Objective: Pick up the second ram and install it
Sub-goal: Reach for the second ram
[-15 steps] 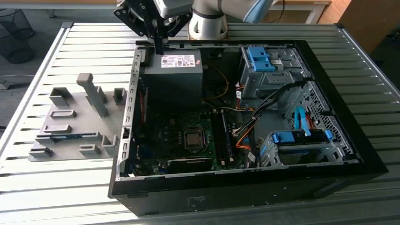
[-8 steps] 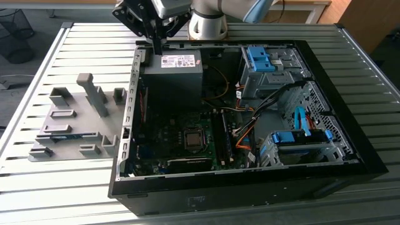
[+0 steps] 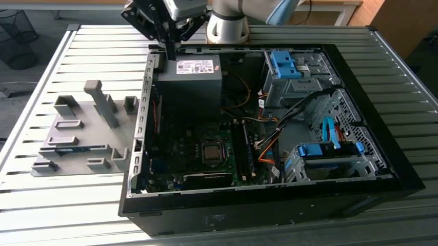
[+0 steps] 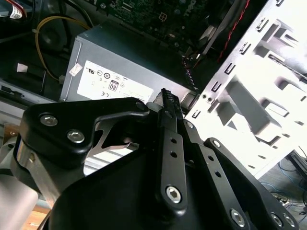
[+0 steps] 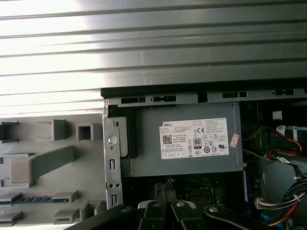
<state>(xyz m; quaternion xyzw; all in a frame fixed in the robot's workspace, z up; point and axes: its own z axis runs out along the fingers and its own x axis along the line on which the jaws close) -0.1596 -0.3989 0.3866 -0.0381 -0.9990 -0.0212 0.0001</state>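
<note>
While beneath claw (image 3: 169,54) and case (image 3: 274,207), slatted metal table (image 3: 89,43); wire bin (image 3: 17,36) beyond.

Open slats of the table (image 3: 89,51) run around the grey holder (image 3: 68,138), where a tall post (image 3: 102,102) sticks up. Inside the case (image 3: 145,102), the power supply (image 3: 190,77) bulks right under the gripper (image 3: 169,51). Cables (image 3: 274,138) and drive cages (image 3: 296,72) crowd the exterior view's right. The motherboard (image 3: 195,148) between them lies open from above.
</note>
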